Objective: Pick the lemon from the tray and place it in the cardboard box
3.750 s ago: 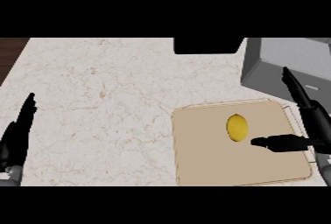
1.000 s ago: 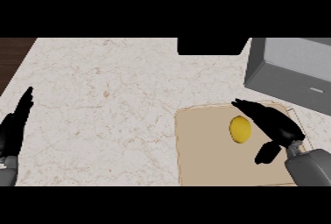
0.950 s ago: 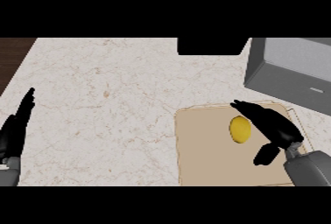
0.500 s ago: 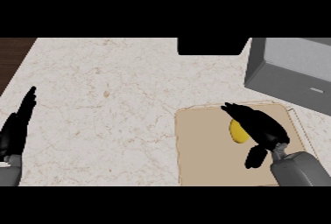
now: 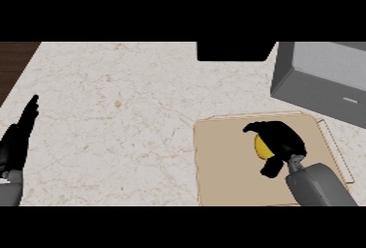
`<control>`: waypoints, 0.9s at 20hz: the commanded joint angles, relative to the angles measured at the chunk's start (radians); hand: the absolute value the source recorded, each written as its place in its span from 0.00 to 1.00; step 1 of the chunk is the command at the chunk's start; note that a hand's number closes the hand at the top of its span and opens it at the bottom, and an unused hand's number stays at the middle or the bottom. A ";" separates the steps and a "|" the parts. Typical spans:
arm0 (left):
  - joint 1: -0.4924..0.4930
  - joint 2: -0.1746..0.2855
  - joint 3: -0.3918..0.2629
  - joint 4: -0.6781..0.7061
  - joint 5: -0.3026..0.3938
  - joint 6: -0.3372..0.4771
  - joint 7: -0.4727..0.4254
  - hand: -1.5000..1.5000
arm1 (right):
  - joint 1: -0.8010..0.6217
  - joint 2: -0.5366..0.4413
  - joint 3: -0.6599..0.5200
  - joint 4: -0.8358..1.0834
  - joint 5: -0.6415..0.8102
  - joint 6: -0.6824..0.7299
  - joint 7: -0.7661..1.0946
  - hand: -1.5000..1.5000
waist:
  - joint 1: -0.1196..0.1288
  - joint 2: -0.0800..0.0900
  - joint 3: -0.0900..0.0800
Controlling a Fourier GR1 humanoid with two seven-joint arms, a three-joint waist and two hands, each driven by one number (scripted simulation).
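On the tray, right robot hand curled over lemon

We see soft, even, bright light over the pale counter. Shadows are faint, a thin darker line along the rim of the tray; the right hand reads flat black beside the vivid lemon.
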 commanded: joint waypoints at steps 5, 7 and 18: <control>-0.042 -0.037 -0.014 0.033 -0.043 0.016 0.008 0.50 | -0.099 0.028 -0.037 0.171 0.135 -0.260 -0.082 1.00 | 0.002 0.003 0.002; -0.043 -0.016 0.006 0.004 -0.023 -0.017 0.035 0.50 | -0.105 0.060 -0.005 0.163 0.190 -0.280 -0.045 1.00 | 0.003 0.002 0.002; -0.002 -0.021 0.023 -0.026 -0.003 -0.014 0.010 0.50 | -0.104 -0.433 -0.340 0.263 -0.088 -0.302 -0.623 1.00 | 0.001 0.033 0.017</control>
